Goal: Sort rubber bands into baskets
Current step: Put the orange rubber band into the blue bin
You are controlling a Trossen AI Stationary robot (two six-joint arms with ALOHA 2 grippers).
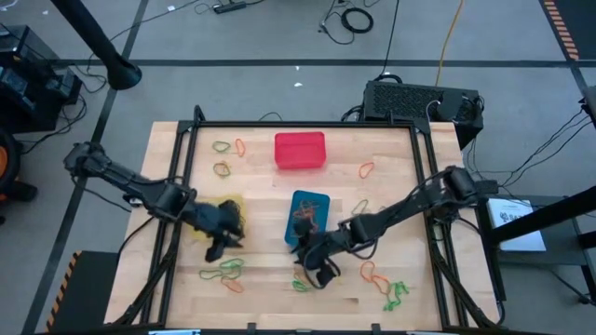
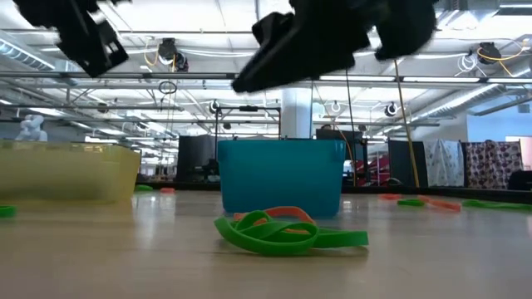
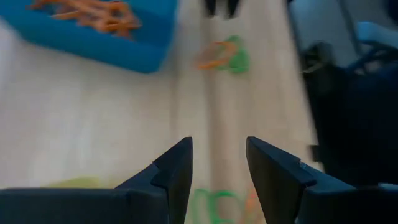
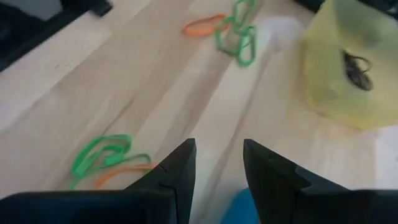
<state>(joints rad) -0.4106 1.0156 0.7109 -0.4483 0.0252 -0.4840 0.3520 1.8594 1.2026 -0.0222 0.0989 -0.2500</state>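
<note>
looking down, we see our right claw (image 1: pixel 321 270) hanging open and empty above the desk (image 1: pixel 279 298) just past the blue basket (image 1: pixel 307 219), which holds orange bands (image 1: pixel 305 216). our left claw (image 1: pixel 223 244) hangs open beside the yellow basket (image 1: pixel 222 212). green and orange bands (image 2: pixel 287 232) lie loose; the red basket (image 1: pixel 300 151) sits apart.

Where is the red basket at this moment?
In the high view, the red basket sits at the table's far middle, beyond the blue basket, apart from both grippers.
</note>
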